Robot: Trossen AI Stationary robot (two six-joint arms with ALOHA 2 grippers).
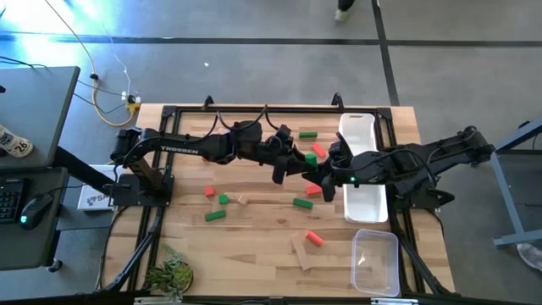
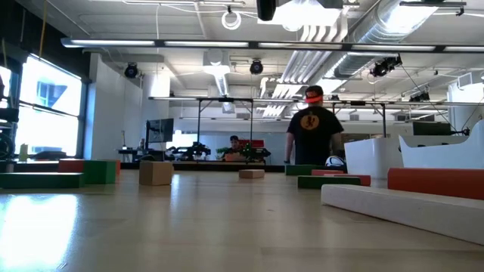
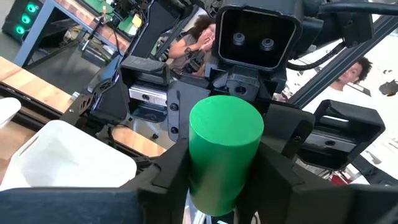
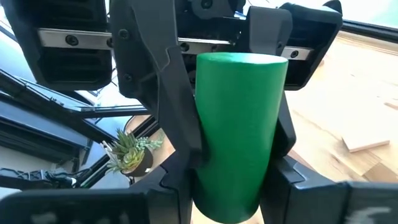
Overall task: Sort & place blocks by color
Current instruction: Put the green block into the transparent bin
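Observation:
A green wooden cylinder (image 3: 224, 149) is held between both grippers above the middle of the table; it also shows in the right wrist view (image 4: 239, 130). My left gripper (image 1: 298, 159) and my right gripper (image 1: 329, 169) face each other tip to tip, each shut on the cylinder. Loose blocks lie flat on the table: green ones (image 1: 307, 134) (image 1: 302, 202) (image 1: 214, 215), red ones (image 1: 209, 192) (image 1: 314, 239), a tan one (image 1: 301, 250). Neither gripper shows in the low view. My left gripper pinches the green cylinder's round side (image 3: 198, 167) between its two fingers, near one end. The fingers run across its length, about level, from the table's left. The cylinder is lifted clear of the table. My right gripper pinches the same cylinder's round side (image 4: 205, 186) between its two fingers, at the opposite end. It comes about level from the table's right, and its fingers (image 4: 174, 180) run across the cylinder's length. The left gripper's fingers show farther along the cylinder.
A white tray (image 1: 360, 127) stands at the right, partly under my right arm. A clear tray (image 1: 376, 263) sits at the near right corner. A small plant (image 1: 169, 273) stands at the near left. People show in the room beyond the table.

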